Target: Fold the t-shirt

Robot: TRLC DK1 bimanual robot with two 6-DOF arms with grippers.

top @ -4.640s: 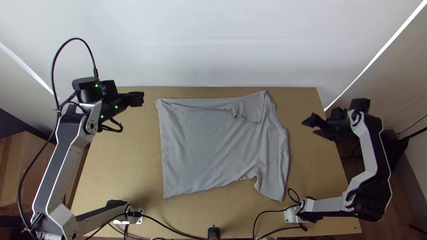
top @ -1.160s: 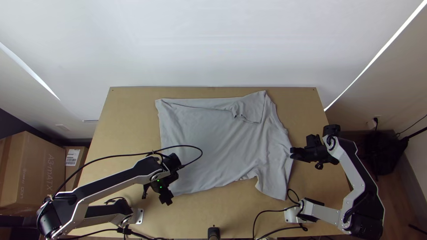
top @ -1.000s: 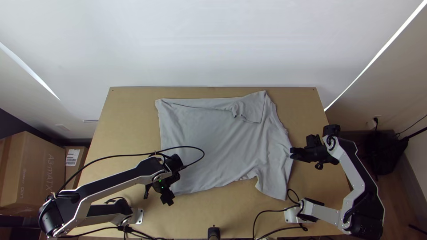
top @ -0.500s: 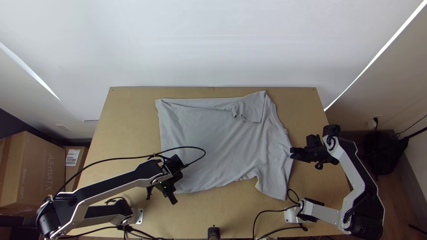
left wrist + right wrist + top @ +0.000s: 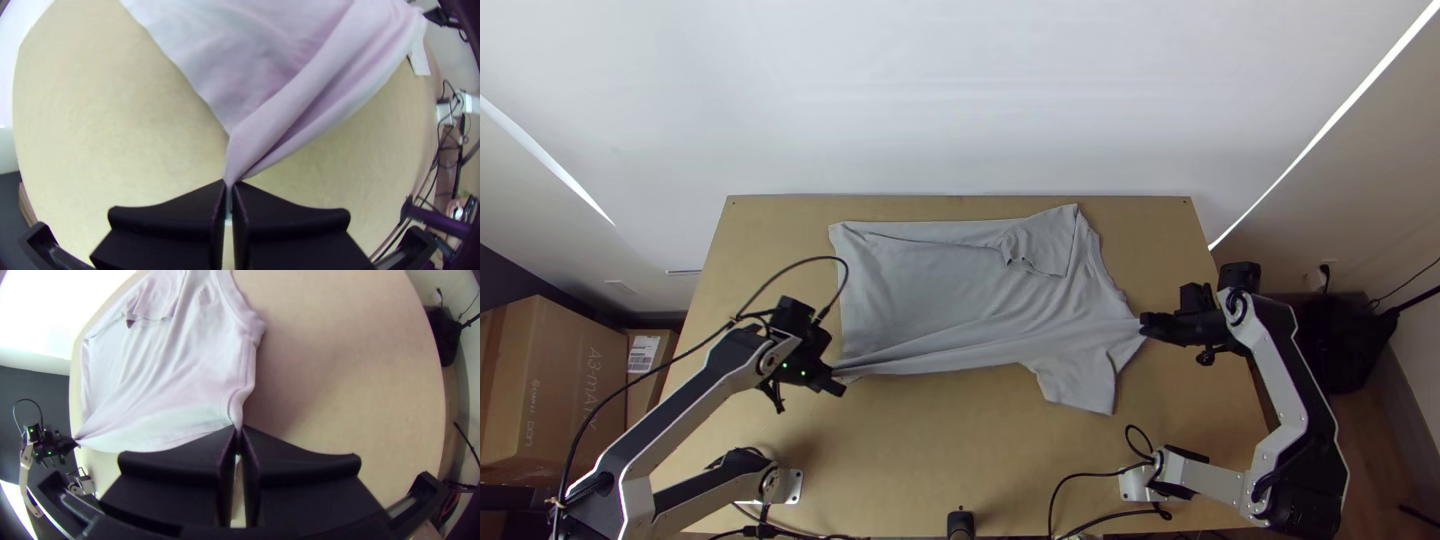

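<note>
T-shirt (image 5: 295, 65) cut off by left wrist view's edge.

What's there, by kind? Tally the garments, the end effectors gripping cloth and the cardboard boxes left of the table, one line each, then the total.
Garments: 1 (grey t-shirt)
End effectors gripping cloth: 2 (left end effector, right end effector)
Cardboard boxes: 2 (large box, smaller box)
Total: 5

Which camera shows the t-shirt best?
The top view: it takes in nearly the whole t-shirt. The left wrist view shows a gathered part in the left hand; the right wrist view shows much of it, cropped.
</note>
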